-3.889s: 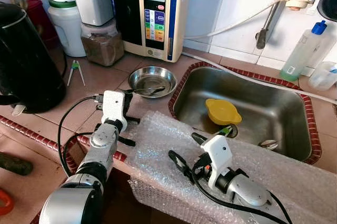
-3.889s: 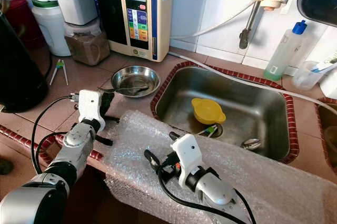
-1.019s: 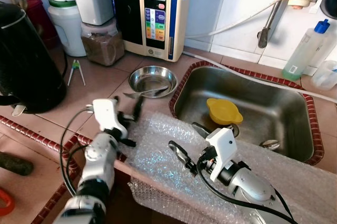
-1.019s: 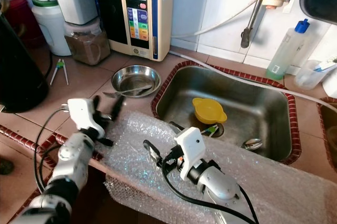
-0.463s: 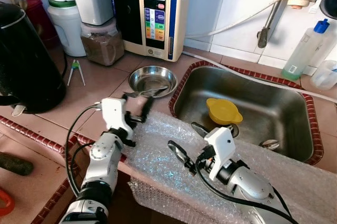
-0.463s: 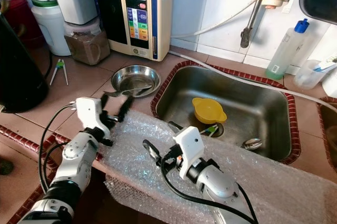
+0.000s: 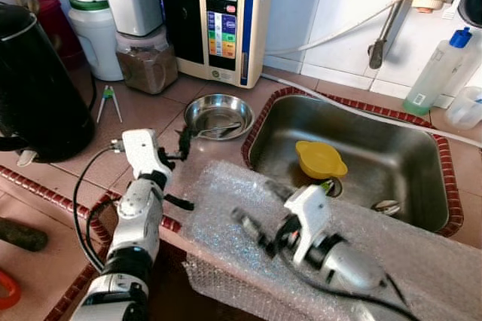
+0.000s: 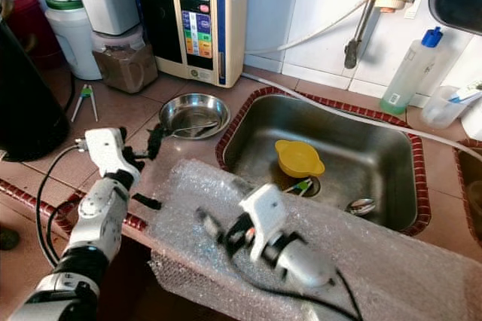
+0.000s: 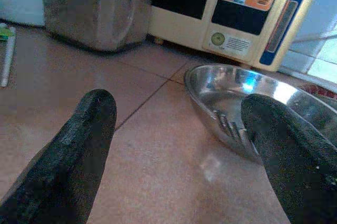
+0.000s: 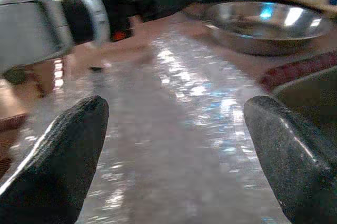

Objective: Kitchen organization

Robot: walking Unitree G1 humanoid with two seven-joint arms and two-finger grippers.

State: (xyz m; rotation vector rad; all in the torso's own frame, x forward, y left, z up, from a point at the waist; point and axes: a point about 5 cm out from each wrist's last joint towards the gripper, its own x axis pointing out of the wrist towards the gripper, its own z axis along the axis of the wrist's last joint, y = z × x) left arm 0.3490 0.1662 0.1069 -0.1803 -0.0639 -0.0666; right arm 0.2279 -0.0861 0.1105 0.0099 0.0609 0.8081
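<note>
Swung leftward, left gripper [image 7: 183, 142] hovers spread beside steel bowl [image 7: 218, 115]; right gripper [image 10: 174, 129] spread above bubble wrap [image 7: 226, 223].

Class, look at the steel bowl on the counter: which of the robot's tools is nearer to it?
Left. The left tool hovers beside the steel bowl; the right tool is farther back, over the bubble wrap.

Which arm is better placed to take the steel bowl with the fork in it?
Left, probably. The left gripper is open just beside the steel bowl, facing it, while the right gripper hovers over the bubble wrap, farther away.
</note>
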